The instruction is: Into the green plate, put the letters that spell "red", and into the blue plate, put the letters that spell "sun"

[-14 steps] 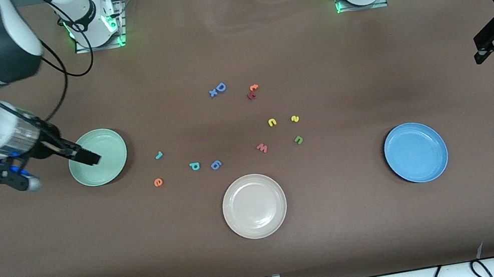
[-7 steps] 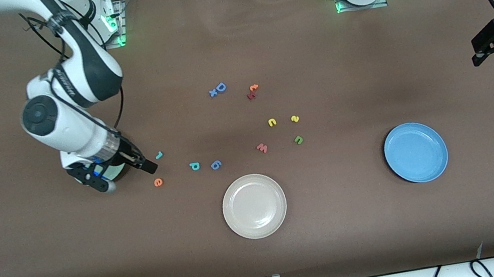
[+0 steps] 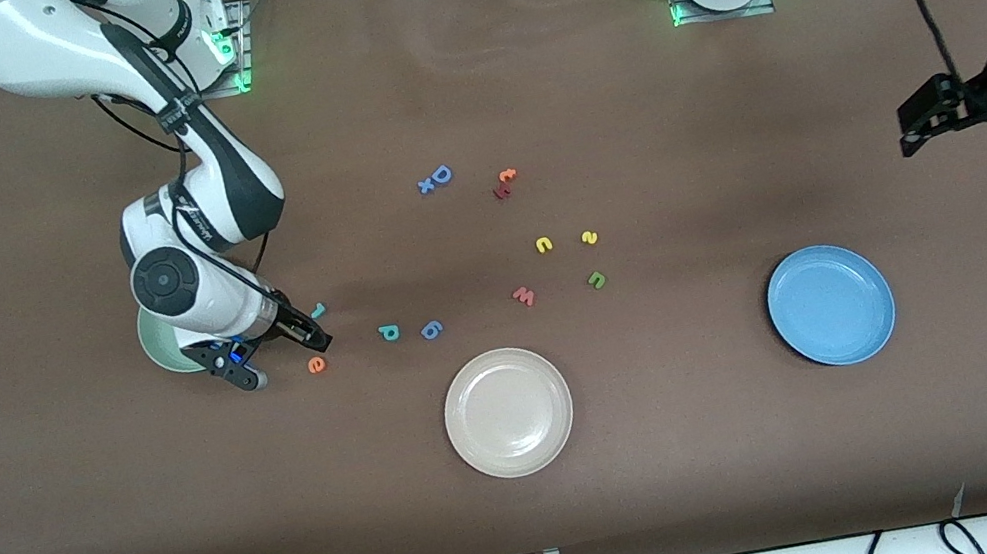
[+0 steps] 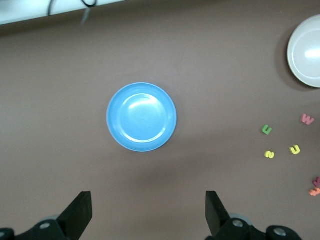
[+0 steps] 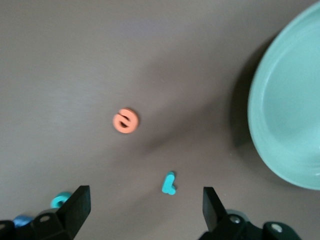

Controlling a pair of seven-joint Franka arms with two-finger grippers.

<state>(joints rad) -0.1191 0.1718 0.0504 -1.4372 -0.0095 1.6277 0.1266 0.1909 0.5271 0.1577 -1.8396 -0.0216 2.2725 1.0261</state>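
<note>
Right hand [image 3: 278, 348], fingers spread, hung lower left of frame over teal "r" [image 3: 318, 310] and orange "e" [image 3: 316, 365] beside green plate [image 3: 157, 350], evidently for pickup; left hand [image 3: 947, 113], likewise spread, moved in at right side, high over table.

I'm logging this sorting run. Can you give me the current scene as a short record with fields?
right gripper: open, over the table between the teal "r" and orange "e", beside the green plate
left gripper: open, holding nothing, moving high above the table, up and to the right of the blue plate
plates: no letters visible in either
yellow "s", yellow "u", green "n": on the table
teal "d": on the table
</note>
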